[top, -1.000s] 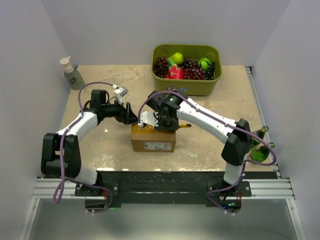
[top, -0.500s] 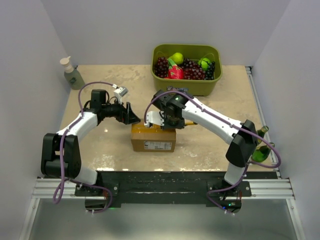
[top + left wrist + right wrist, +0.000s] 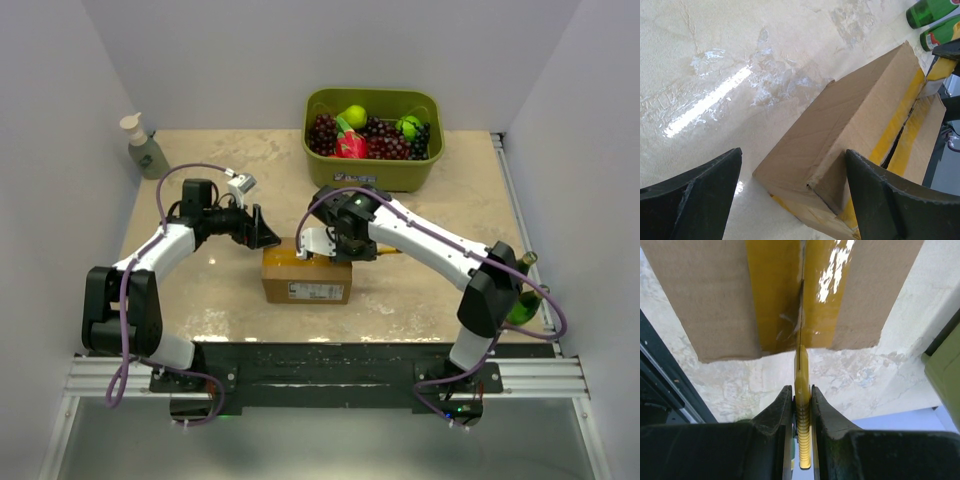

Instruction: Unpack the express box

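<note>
The express box (image 3: 305,280) is a brown carton lying mid-table, with yellow tape (image 3: 777,290) along its top seam. In the left wrist view the seam gapes as a dark slit on the express box (image 3: 855,120). My right gripper (image 3: 801,387) is shut on a yellow box cutter (image 3: 802,375) whose tip meets the seam at the end of the express box (image 3: 705,290). From above, the right gripper (image 3: 338,243) hangs over the carton's far right top edge. My left gripper (image 3: 262,232) is open and straddles the box's left corner, with its midpoint (image 3: 792,152) over the cardboard.
A green bin (image 3: 372,175) full of fruit stands at the back. A soap dispenser (image 3: 143,148) stands at the back left. Two green bottles (image 3: 520,290) lie at the table's right edge, also seen as green bottles (image 3: 935,12) in the left wrist view.
My right gripper has slid to the right along the top of the box with the cutter in it. The left arm has stayed still.
</note>
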{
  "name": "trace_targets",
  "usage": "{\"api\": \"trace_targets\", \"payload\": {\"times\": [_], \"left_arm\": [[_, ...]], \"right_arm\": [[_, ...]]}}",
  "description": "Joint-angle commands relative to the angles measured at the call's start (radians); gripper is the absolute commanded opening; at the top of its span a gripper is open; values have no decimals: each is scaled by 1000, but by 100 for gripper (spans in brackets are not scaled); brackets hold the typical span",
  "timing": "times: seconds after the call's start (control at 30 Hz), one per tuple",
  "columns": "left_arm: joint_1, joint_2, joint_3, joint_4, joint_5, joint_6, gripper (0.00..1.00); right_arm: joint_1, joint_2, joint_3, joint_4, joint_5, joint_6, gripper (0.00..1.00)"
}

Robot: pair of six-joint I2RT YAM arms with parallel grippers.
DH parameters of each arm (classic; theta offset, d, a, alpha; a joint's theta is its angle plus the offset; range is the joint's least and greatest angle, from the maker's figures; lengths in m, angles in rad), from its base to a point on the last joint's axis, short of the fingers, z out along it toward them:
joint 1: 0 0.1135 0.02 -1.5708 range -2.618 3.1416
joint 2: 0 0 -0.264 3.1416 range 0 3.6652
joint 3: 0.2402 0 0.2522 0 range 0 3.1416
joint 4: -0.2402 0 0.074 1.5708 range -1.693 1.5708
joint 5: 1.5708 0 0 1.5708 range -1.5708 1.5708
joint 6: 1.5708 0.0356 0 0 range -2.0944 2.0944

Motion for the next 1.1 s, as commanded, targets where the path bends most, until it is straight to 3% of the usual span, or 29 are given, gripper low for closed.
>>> {"api": "trace_targets", "payload": {"times": [0.0, 0.37, 0.77, 0.9, 1.03, 1.07], "left_arm": [[-9, 23, -30, -58, -139, 73, 88], [-9, 30, -23, -62, -137, 73, 88], [-9, 33, -24, -65, -142, 78, 88], [-9, 35, 0, -84, -137, 79, 88], [-9, -26, 38, -91, -87, 98, 88], [-9, -51, 48, -85, -73, 105, 89]], "right_arm": [[-10, -58, -46, -132, 71, -22, 0], [-14, -75, -109, -132, 85, -31, 0], [-129, -91, -166, -130, 143, -75, 0], [-200, -80, -71, -129, 122, -91, 0], [-264, -54, 170, -126, -34, -79, 0], [-275, -54, 220, -126, -146, -72, 0]]}}
